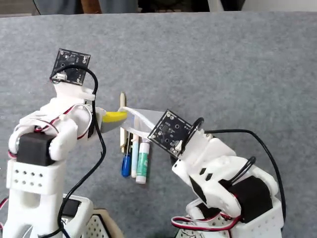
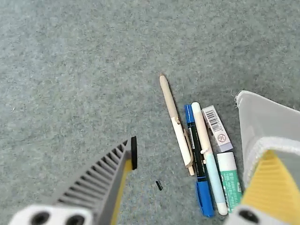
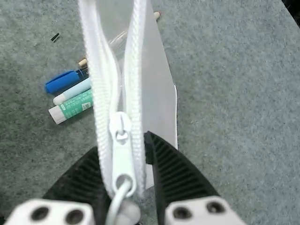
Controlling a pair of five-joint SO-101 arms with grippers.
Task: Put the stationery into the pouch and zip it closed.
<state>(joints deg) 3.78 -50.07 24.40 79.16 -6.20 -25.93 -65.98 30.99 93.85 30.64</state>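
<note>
Pouch (image 1: 141, 118) sits between left arm (image 1: 49, 134) and right arm (image 1: 213, 163); beside it, toward the bases, lie beige pen (image 1: 122, 139), blue pen (image 1: 126, 166) and glue stick (image 1: 142, 166).

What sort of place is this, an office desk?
Probably a robotics test bench rather than an office: two small robot arms stand at a grey felt-covered table, with pens and a pouch as practice items.

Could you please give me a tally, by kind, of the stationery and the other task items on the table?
Pens: 3 (beige pen, blue-capped pen, white and pale-blue pen)
Green-labelled white glue stick: 1
Small white barcode-labelled block, possibly an eraser: 1
Translucent white zip pouch: 1
Total: 6
</note>
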